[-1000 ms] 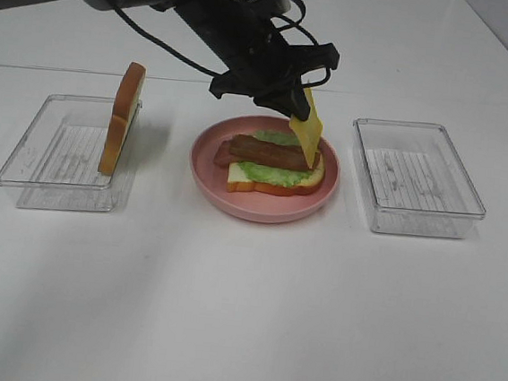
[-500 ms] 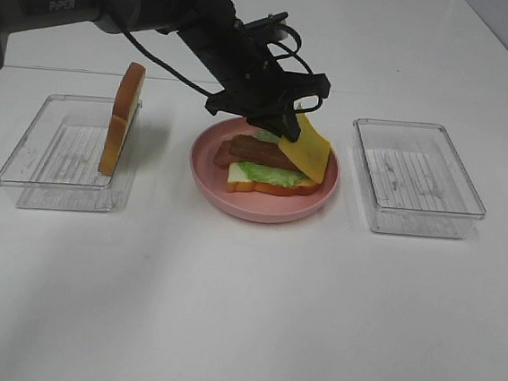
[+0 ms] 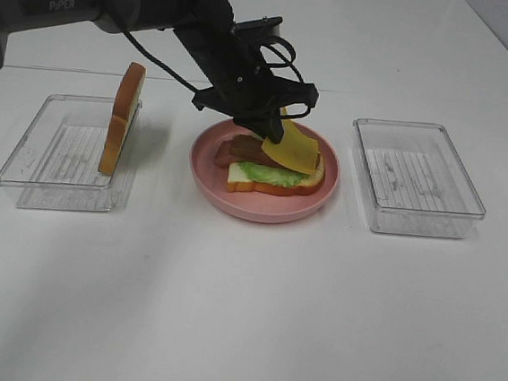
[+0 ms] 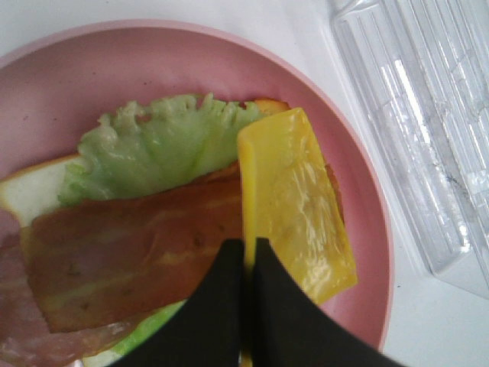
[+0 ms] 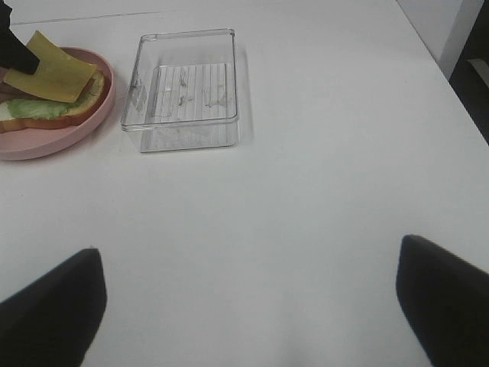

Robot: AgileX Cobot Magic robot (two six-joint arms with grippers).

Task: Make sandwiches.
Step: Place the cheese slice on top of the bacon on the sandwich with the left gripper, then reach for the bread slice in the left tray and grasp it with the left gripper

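Cheese slice [image 3: 296, 146] has swung down from hanging near-vertical to lying almost flat over the bacon [image 3: 251, 149], arm lowered with it. Left gripper [image 3: 271, 134] pinched tight on the near-left edge of the cheese, jaws closed with only the slice between them; wrist view shows the yellow square [image 4: 294, 202] tilted, its far end resting on the stack over the lettuce [image 4: 157, 141] and bacon strip [image 4: 130, 248].

Sandwich sits on the pink plate [image 3: 209, 175], centre of the white table [image 3: 242, 315]: bottom bread slice [image 3: 241, 181], lettuce, bacon, cheese going on. Not finished, top bread missing.

Step in hand, as I judge it: lay the cheese. To do it well, lower a bit more so the held edge touches the bacon, square it over the bread, then release and lift straight up so the slice doesn't drag off to the right.

Right gripper [image 5: 252, 298] spread wide, holding nothing, hovering over bare table near the right tray.

Containers: left clear tray [image 3: 31, 173] holds one bread slice [image 3: 121, 129] standing on edge against its right wall, likely the top piece. Right clear tray [image 3: 468, 207] has nothing in it, same in the right wrist view [image 5: 221, 126]. Plate holds only the stack.
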